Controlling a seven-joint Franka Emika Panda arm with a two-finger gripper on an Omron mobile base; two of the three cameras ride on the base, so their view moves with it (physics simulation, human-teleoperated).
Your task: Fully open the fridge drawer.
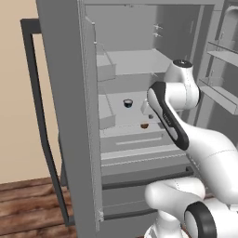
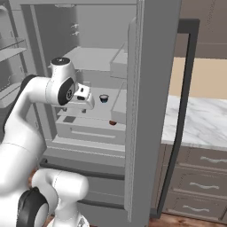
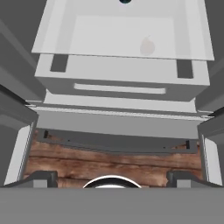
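Observation:
The fridge (image 1: 139,28) stands with both doors swung open. Its light-grey fridge drawer (image 1: 135,142) (image 2: 86,132) (image 3: 120,85) lies under the lowest shelf, and a thin pale strip (image 3: 120,89) runs across its flat front. My gripper (image 2: 84,106) (image 3: 112,179) hangs in front of the shelves, above the drawer and apart from it, pointing down. It is open, its fingertips (image 3: 39,177) spread wide with nothing between them. In the left base view my own forearm covers the hand.
A small dark bowl (image 1: 128,103) (image 2: 103,98) sits on the shelf above the drawer, with a brown item (image 1: 144,126) (image 2: 113,123) near its front edge. Darker drawer fronts (image 1: 139,179) lie below. Open doors (image 1: 69,116) (image 2: 150,111) flank the arm; the marble counter (image 2: 199,115) is to the right.

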